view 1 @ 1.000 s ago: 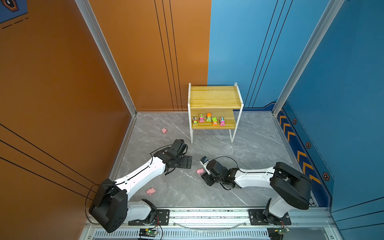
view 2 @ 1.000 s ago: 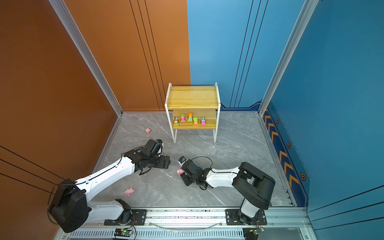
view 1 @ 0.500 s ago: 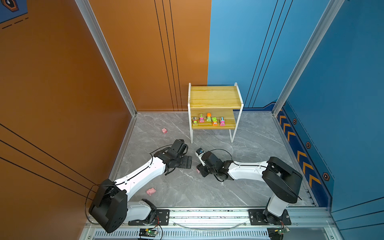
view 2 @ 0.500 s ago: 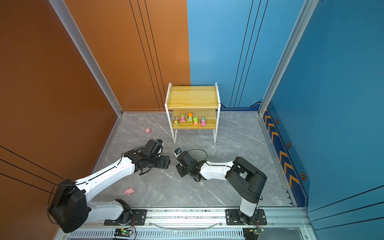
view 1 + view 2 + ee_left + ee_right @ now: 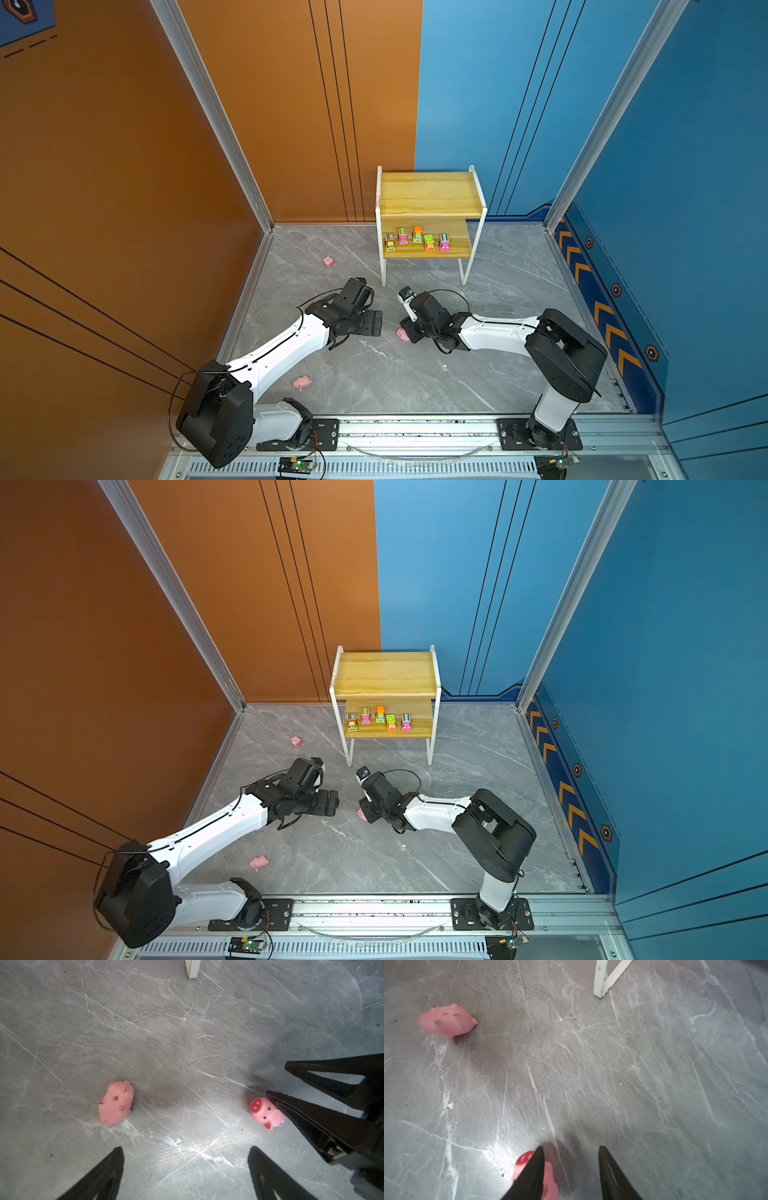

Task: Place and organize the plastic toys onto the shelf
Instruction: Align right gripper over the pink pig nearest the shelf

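nearest, in both top views, one pink pig (image 5: pixel 302 382) lies alone on the grey floor (image 5: pixel 415 386), at about 7 o'clock from the middle of the floor.

farther in, the left claw (image 5: pixel 376 322) hangs low with its two fingers wide apart and nothing between them. the left wrist view shows a tipped pig (image 5: pixel 116 1103) lying feet up on the floor past those fingers.

the right claw (image 5: pixel 409 332) is at 3 o'clock from the left claw. its fingers (image 5: pixel 533 1167) stand a little apart with only floor between them. a third pig (image 5: pixel 401 333) sits right against the outer side of one finger, at 9 o'clock from the claw, not gripped.

a far pig (image 5: pixel 328 261) lies at 9 o'clock from the shelf's legs.

farthest, the shelf (image 5: pixel 428 195) stands by the back wall. five toy trucks (image 5: pixel 417 241) sit in a row on its lower board. the top board is bare.
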### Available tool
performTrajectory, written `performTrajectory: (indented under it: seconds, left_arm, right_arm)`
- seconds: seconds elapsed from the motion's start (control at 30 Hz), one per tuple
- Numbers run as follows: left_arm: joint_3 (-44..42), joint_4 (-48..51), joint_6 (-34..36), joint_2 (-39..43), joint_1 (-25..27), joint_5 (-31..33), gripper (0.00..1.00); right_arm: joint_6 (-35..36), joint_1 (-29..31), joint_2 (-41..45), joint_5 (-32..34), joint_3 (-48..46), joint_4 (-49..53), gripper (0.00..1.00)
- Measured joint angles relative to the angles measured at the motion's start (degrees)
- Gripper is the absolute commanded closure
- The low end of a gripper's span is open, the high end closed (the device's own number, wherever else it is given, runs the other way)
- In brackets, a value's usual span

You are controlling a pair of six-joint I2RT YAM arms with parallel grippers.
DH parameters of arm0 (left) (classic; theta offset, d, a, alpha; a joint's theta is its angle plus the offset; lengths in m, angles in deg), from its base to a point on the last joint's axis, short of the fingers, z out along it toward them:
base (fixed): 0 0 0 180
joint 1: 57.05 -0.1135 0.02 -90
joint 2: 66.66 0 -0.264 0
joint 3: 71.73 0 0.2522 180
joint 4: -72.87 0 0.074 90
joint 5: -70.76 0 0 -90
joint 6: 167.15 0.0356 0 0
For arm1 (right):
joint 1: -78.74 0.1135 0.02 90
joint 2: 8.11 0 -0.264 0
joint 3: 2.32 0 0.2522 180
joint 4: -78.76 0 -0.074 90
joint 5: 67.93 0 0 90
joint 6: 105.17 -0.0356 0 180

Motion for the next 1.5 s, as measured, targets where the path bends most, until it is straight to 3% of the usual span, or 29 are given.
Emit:
performTrajectory:
  seconds: [0.37, 0.57, 1.0, 1.5]
  left_arm:
    - [0.0, 0.0, 0.02, 1.27, 0.0, -0.02, 0.06]
    - [0.0, 0.0, 0.07, 1.27, 0.0, -0.02, 0.06]
    - [0.02, 0.0, 0.22, 1.27, 0.09, -0.07, 0.06]
    - [2.56, -0.02, 0.24, 1.27, 0.39, -0.26, 0.06]
  right_arm:
    - [-2.71, 3.21, 10.49, 1.31, -8.74, -1.66, 0.38]
    - [-4.35, 7.56, 9.44, 3.34, -12.2, -3.54, 0.27]
    - [-6.23, 9.29, 1.97, 10.99, -11.5, -7.82, 0.33]
    - [-8.26, 2.64, 0.37, 12.15, -13.29, -14.71, 0.34]
